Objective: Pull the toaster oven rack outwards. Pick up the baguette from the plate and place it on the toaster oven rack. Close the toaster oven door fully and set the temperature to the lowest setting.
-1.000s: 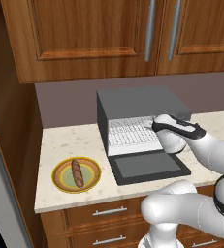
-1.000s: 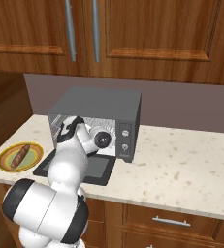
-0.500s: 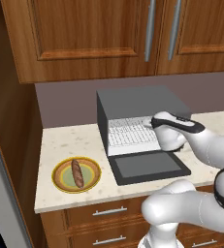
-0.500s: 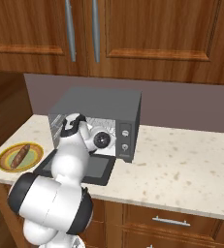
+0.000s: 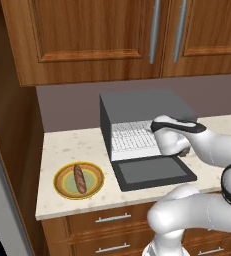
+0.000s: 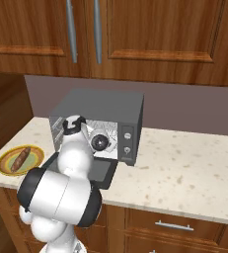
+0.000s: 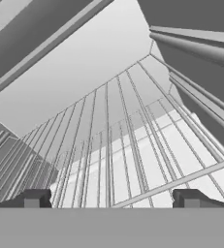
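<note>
The oven sits on the counter against the back wall, under wooden cabinets; its door lies folded down flat in front of it, window facing up; the rack is inside the pale cavity, its bars showing above the door's hinge edge; in the right base view the control panel with two round knobs stands at the oven's right side. The gripper is at the mouth of the cavity, just over the rack; in the hand view its two fingertips stand wide apart with the rack's thin bars running away between them; nothing is held. The plate rests on the counter to the left of the oven, well apart from the door, near the front edge; the baguette lies across its middle, end pointing toward the wall; the right base view shows the same plate and baguette at the counter's left end.
</note>
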